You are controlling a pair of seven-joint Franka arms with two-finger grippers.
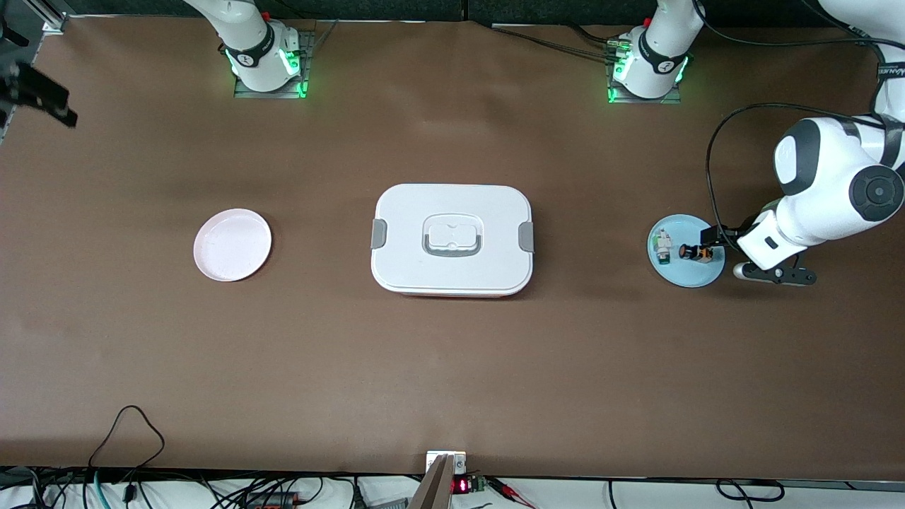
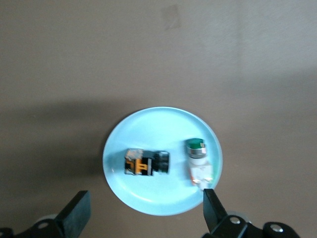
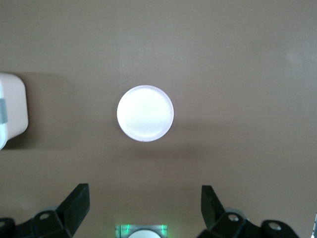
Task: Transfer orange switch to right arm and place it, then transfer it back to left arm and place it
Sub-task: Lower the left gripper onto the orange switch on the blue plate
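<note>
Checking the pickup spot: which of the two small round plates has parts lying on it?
The light blue round plate toward the left arm's end of the table: it carries the black-and-orange switch and a white-and-green part. The pale pink round plate is bare.

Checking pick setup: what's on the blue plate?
On the blue plate: the orange switch lying on its side and a white-and-green switch beside it, apart. The open left gripper is above. Their undersides are hidden.

Robotics lab: brown-covered counter [image 1: 452, 367]; two white arm bases [image 1: 265, 60] bolted on plates with green lights, above the white box [image 1: 452, 240]; loose cables [image 1: 127, 438] along the counter's edge.
</note>
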